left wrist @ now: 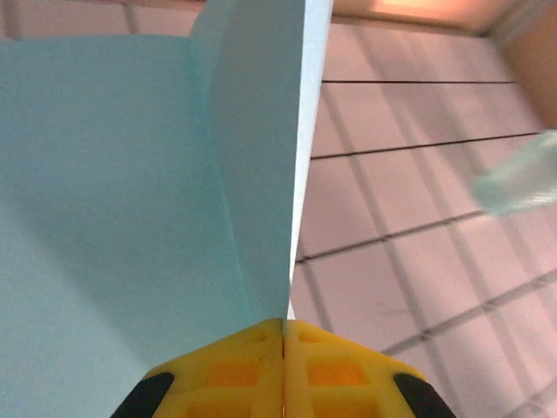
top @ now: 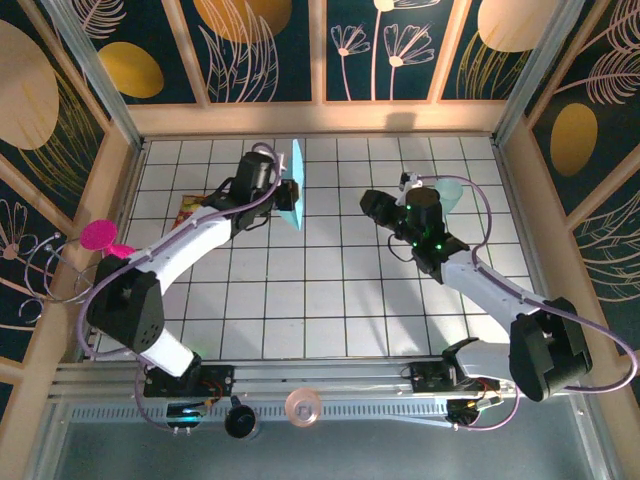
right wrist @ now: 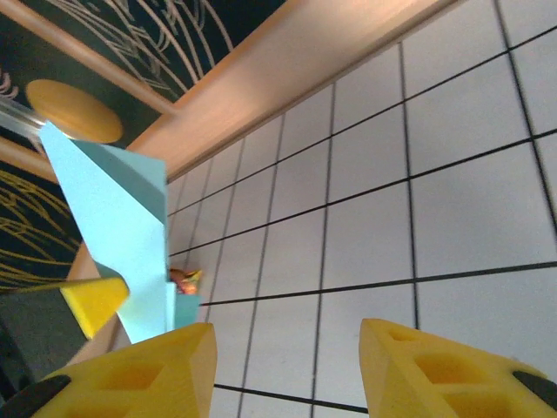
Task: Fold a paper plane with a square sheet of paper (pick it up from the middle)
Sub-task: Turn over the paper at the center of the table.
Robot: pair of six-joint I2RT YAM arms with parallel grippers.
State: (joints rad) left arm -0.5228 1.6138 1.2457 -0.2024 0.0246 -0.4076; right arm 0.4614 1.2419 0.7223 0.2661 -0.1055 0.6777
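Left hand: the left hand (left wrist: 283, 335) is pressed together, its yellow pads meeting on the lower edge of the paper plane (left wrist: 130, 192), which is pinched in the seam between them.
Where the plane is: it is up in the air over the far part of the table (top: 330, 290), just left of the middle, standing on edge and clear of the tiles.
Why held so: pinching at the fold probably keeps the layers from springing apart. It also presents the plane upright towards the other arm.
Right hand: the right hand (right wrist: 287, 348) is spread with nothing between its fingers. It faces the plane but is well apart from it.
Look of the plane: thin, plain light-blue paper, narrow, with a pointed tip upward, sharp creases, overlapping layers and one flap standing off to the side.
Nearby: a translucent pale cup (top: 450, 190) sits beyond the right hand.
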